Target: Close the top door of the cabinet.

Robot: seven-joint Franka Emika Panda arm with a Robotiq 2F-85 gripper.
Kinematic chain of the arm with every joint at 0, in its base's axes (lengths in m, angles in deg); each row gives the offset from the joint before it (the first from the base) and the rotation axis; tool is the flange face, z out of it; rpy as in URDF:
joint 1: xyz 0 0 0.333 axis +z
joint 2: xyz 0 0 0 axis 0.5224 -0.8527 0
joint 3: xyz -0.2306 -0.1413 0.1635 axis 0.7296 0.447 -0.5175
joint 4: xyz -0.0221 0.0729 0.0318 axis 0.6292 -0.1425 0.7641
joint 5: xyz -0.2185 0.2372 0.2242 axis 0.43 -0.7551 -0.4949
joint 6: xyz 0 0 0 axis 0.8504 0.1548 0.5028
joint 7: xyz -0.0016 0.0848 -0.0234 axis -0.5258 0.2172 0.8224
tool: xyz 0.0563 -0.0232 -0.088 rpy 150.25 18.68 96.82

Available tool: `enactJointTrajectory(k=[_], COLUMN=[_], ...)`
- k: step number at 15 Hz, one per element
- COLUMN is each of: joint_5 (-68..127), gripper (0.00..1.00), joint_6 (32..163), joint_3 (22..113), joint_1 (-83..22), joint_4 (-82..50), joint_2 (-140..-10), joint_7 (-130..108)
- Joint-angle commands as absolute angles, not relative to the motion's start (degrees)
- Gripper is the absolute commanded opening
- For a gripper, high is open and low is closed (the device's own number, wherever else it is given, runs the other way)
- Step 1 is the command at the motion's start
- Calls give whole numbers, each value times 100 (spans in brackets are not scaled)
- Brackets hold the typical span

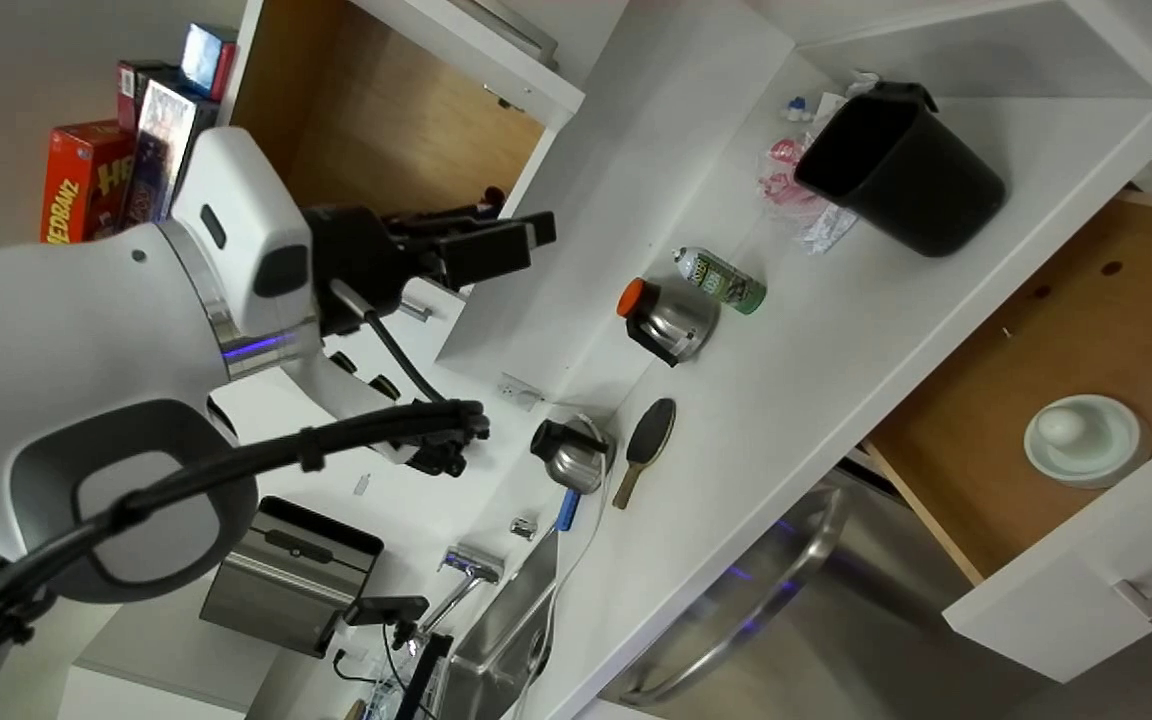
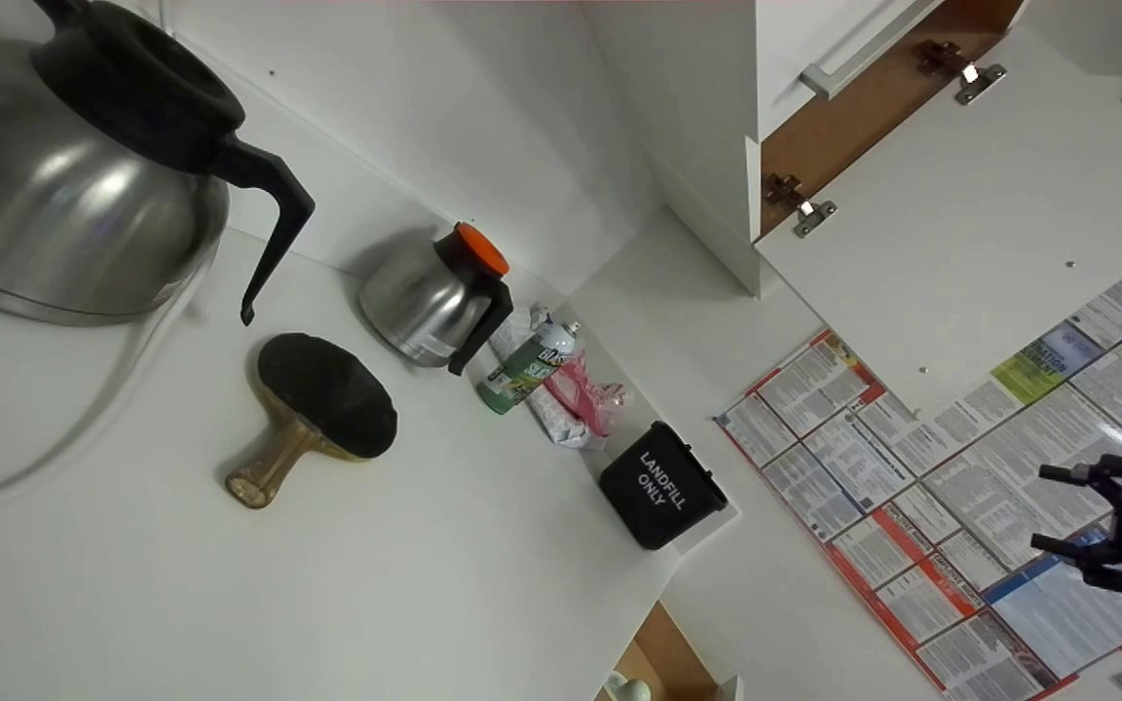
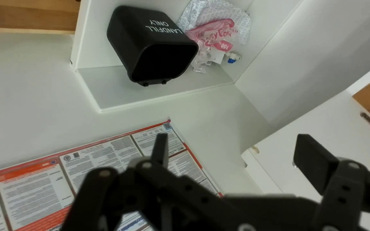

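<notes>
The top door (image 2: 970, 224) stands open; its plain white inner face and hinges show in an exterior view. Its printed outer face is hidden. The door also shows at the right of the wrist view (image 3: 339, 122). The cabinet (image 1: 406, 110) shows its light brown interior in an exterior view; part of its inside also shows at the hinges (image 2: 834, 136). My gripper is open and empty, in front of the cabinet in an exterior view (image 1: 541, 235) and near the wall notices elsewhere (image 2: 1056, 509). In the wrist view (image 3: 233, 142) the door's corner shows between the fingers; contact cannot be told.
A wall poster (image 2: 951, 487) hangs beside the door. A black bin (image 1: 906, 170), a carafe (image 1: 681, 320), a spray can (image 1: 726, 280) and a paddle (image 1: 648, 440) are on the counter. An open drawer (image 1: 996, 420) holds a white bowl. Game boxes (image 1: 86, 180) stand by the cabinet.
</notes>
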State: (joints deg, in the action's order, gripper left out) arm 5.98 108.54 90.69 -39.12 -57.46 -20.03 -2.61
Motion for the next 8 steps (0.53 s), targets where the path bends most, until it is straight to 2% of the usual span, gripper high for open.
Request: enactJointTrajectory(k=[1,8], joint_5=[66,-1348], gripper=[100,100], joint_6=[10781,10076], joint_3=[9153,9641], joint_1=[-3897,-3739], joint_4=[-4810,-2927], joint_2=[-2771,-4072], joint_7=[-1008,-1543])
